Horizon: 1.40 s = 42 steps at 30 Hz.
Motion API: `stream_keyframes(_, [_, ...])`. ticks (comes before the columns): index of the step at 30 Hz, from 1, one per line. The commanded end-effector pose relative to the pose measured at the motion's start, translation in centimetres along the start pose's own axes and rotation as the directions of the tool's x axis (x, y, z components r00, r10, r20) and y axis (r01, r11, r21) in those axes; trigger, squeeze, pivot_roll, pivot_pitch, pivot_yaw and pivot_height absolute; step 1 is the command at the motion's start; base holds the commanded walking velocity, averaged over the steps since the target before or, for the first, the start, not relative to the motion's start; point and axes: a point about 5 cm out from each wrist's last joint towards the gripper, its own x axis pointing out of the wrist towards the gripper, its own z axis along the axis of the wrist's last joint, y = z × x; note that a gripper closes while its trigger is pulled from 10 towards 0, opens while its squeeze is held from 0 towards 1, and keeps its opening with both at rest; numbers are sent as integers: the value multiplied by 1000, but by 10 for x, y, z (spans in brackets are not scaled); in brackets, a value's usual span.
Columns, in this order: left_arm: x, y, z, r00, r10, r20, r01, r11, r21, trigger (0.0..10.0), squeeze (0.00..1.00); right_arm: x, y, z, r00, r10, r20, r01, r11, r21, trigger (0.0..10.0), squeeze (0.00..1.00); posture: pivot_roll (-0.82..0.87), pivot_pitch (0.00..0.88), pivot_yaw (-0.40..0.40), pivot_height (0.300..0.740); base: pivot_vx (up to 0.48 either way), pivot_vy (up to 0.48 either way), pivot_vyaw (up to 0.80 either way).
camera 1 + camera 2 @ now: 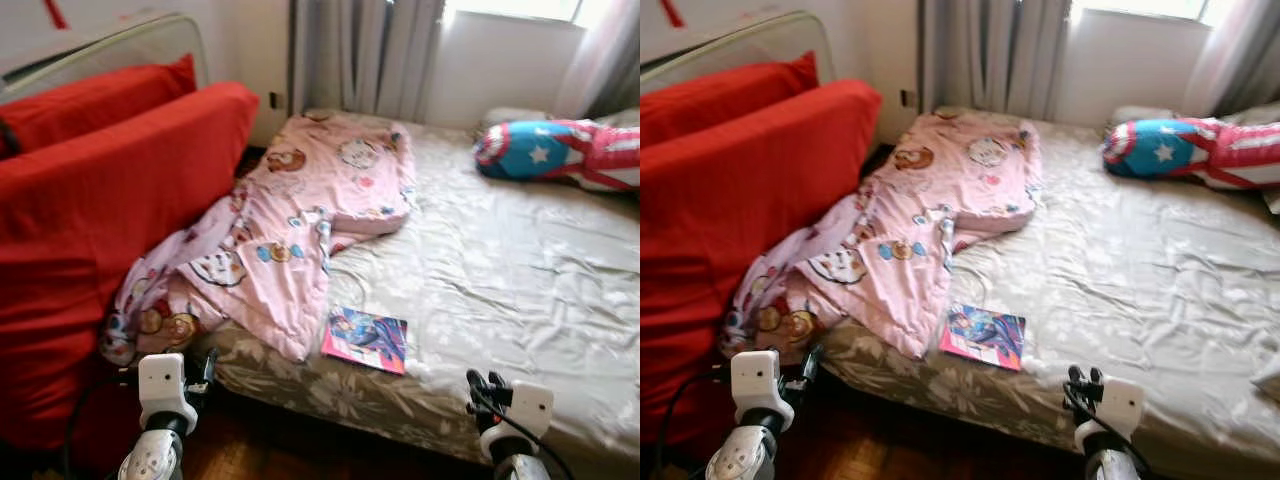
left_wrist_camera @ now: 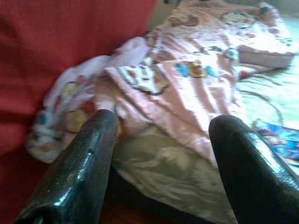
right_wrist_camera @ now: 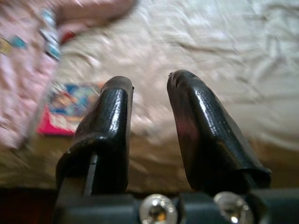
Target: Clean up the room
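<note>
pink blanket (image 1: pixel 300 225) bunched on bed (image 1: pixel 520 280), one end sagging off beside red cushion (image 1: pixel 90 230); book (image 1: pixel 365 338) near bed edge. left hand (image 2: pixel 159 154) open, right hand (image 3: pixel 149 116) slightly parted, both empty, short of bed. risk: dragging blanket knocks book to floor.

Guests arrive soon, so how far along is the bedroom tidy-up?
Nothing looks done yet. The pink blanket lies crumpled, hanging off the bed, and the book sits near its edge. Both the left claw and right claw hover empty and open at the bedside.
</note>
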Motion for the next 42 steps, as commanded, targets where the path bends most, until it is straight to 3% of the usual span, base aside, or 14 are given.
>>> stream_keyframes(1, [-1, 6, -3, 1000, 15, -24, -15, 1000, 6, 10000, 0, 3, 3, 5, 1000, 13, 22, -13, 1000, -6, 10000, 0, 48, 0, -21, 740, 0, 0, 0])
stream_keyframes(10, [-2, 5, -2, 1000, 10, -22, -10, 1000, 2, 10000, 0, 0, 3, 1, 1000, 3, 12, -3, 1000, 4, 10000, 0, 48, 0, -23, 740, 0, 0, 0])
stream_keyframes(21, [0, 4, -2, 1000, 11, -24, -12, 1000, -10, 10000, 0, -2, -5, 3, 999, -36, 17, 35, 999, 15, 10000, 0, 40, 0, -20, 740, 277, 0, 0])
stream_keyframes(42, [3, 2, -1, 1000, 20, -16, -20, 999, -29, 10000, 0, 2, -2, 5, 1000, -24, 17, 24, 1000, 16, 10000, 0, 41, 0, -28, 740, 296, 0, -81])
